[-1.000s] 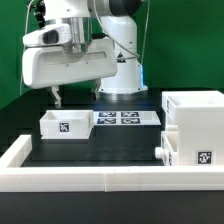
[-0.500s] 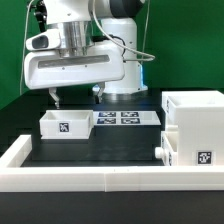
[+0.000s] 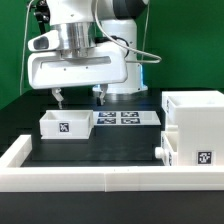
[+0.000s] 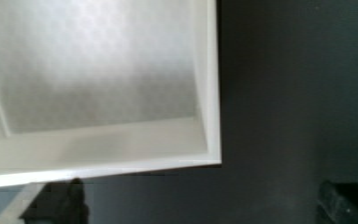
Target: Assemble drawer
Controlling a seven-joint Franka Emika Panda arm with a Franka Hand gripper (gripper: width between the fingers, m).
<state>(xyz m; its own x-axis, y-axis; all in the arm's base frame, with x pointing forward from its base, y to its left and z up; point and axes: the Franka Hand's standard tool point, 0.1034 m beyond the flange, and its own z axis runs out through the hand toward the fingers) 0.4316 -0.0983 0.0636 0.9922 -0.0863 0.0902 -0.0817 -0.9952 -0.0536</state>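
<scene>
Loose tray (image 3: 65, 126) on the table (image 3: 110, 152) at the exterior view's left, just beside the marker board (image 3: 126, 118) | tall box (image 3: 196, 112) at right, knobbed tray (image 3: 183, 152) at its lower front | I read my gripper (image 3: 79, 97) above the loose tray, fingers (image 3: 58, 97) spread wide, holding nothing.

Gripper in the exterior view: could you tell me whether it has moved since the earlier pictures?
Yes. The gripper has shifted slightly toward the exterior view's right and levelled out, judged against the tray.
</scene>
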